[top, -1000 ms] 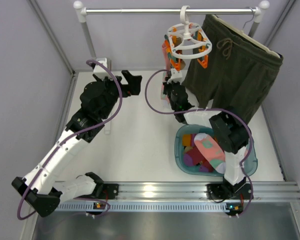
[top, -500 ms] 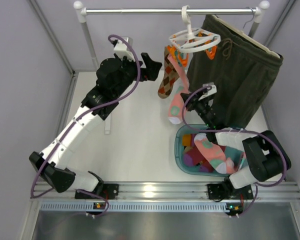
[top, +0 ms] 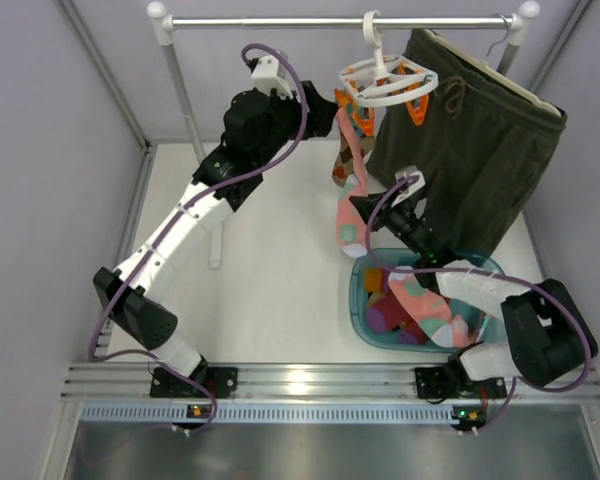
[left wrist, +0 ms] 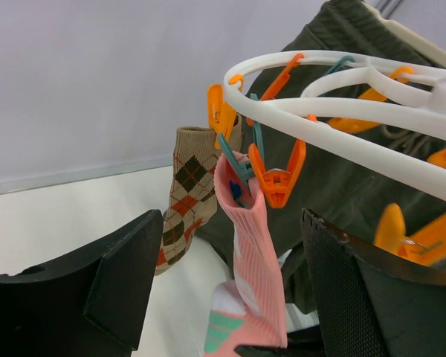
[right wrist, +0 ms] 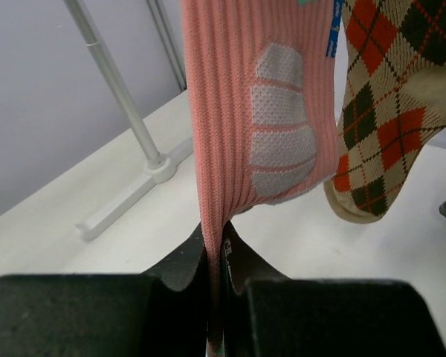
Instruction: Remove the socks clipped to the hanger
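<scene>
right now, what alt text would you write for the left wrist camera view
A ribbed pink fabric sock hangs from a teal plastic clip on the white plastic ring-frame hanger, seen between the two black fingers of the open left end effector. A brown-orange argyle sock hangs behind it, in front of dark olive fabric shorts.

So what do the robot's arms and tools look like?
The left arm and right arm have white links joined by bulky black joints, with a purple cable looping loosely along each. The left tool and right tool are black, each with two blocky wedge-shaped fingers. One left finger has a finely dotted face.
</scene>
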### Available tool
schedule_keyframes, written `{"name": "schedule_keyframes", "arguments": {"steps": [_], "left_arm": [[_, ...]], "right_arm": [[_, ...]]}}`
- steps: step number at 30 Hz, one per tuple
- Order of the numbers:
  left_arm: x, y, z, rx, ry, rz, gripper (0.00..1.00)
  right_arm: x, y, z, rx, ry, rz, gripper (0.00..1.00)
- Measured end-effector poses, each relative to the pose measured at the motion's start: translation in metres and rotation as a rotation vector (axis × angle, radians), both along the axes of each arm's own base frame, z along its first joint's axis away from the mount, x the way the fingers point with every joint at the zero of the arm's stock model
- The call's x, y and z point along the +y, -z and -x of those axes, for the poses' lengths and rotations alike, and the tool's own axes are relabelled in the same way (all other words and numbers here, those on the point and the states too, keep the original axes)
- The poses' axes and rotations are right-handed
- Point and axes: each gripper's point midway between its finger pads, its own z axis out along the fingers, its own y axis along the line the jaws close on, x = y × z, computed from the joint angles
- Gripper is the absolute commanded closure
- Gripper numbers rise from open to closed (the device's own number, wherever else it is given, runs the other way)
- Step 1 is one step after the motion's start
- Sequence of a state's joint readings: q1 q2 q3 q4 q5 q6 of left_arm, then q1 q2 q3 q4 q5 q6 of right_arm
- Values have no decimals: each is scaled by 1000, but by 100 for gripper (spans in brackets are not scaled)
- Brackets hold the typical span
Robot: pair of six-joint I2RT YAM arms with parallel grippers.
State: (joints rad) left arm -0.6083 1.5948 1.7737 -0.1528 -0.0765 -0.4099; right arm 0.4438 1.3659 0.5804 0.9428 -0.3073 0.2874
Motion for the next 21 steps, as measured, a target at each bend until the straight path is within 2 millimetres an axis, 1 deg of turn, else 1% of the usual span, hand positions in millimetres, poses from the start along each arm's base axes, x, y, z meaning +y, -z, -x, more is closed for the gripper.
{"name": "schedule_keyframes", "arguments": {"steps": [2, 3, 4, 8, 12, 15, 21], "left_arm": [[-2, 4, -9, 7, -18, -4, 27], [-4, 7, -14, 11, -27, -6, 31], [-4, 13, -20, 22, -45, -11, 31], [-3, 26, -31, 47, -84, -19, 34], [-5, 32, -40, 58, -94, -22, 35], [-8, 33, -44, 61, -86, -18, 32], [-25, 25, -47, 49, -18, 5, 32]], "right_arm": [[4, -3, 3, -8, -14, 5, 96], [5, -5, 4, -13, -17, 8, 96], [7, -6, 5, -19, -22, 11, 96], [11, -5, 7, -18, -36, 25, 96], [14, -5, 8, -15, -46, 34, 96], [16, -6, 8, -15, -53, 40, 96], [22, -10, 11, -26, -72, 45, 97]]}}
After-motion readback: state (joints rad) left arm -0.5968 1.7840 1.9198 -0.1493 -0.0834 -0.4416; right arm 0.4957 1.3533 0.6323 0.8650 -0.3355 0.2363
